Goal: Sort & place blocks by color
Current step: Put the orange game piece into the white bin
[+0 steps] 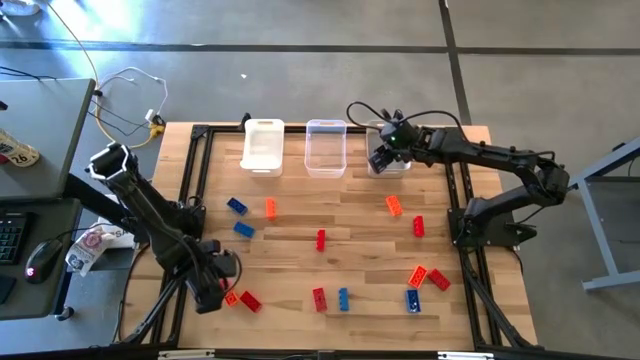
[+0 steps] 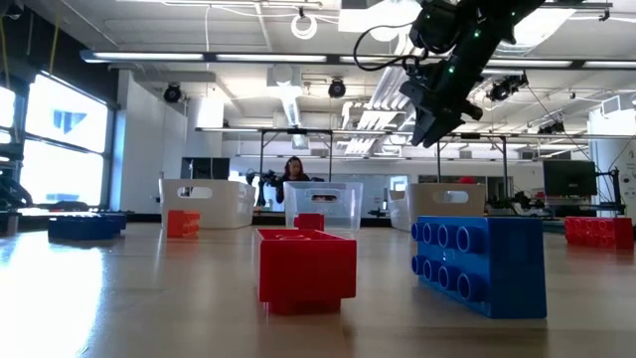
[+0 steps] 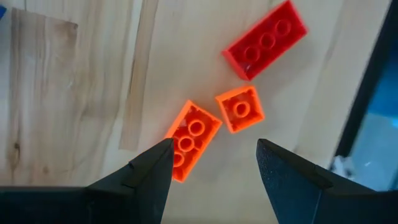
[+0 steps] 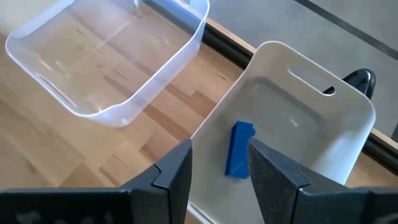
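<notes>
Orange, red and blue blocks lie scattered on the wooden table. My left gripper hangs open, pointing down, over the near left corner. Below it lie a long orange block, a small orange block and a red block, flat with hollow undersides up. My right gripper is open above the right bin at the far edge. A blue block lies on that bin's floor. The middle bin holds nothing that shows.
Three bins stand in a row at the far edge: left, middle and right. Loose blocks lie mid-table and near right. Black rails frame the table's sides. A person shows far behind.
</notes>
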Available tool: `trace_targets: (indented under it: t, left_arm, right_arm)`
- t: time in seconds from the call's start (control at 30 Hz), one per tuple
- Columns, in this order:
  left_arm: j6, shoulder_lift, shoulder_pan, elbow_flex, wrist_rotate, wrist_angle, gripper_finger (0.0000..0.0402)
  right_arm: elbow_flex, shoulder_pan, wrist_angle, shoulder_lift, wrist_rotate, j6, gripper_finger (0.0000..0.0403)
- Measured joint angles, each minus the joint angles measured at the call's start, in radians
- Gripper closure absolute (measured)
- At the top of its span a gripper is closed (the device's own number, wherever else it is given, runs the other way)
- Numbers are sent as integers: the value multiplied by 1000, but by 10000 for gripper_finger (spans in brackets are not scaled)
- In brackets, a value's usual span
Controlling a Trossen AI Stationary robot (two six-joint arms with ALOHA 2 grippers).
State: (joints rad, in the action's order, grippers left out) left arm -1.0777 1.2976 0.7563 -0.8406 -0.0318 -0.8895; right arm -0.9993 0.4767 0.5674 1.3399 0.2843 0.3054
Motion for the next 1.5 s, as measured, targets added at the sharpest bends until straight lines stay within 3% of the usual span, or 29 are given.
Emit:
trace_targets:
  t: [0.4, 1.23, 1.37, 1.5]
  left_arm:
    - [228, 141, -1, 0, 44, 1, 186]
    - [244, 330, -1, 0, 99, 12, 186]
    - [242, 345, -1, 0, 115, 13, 205]
    - [241, 346, -1, 0, 118, 14, 258]
  right_arm:
    - [0, -8, 13, 0, -4, 0, 261]
    - [0, -8, 21, 0, -16, 0, 261]
    - [0, -8, 21, 0, -33, 0, 261]
    - [0, -8, 21, 0, -44, 0, 261]
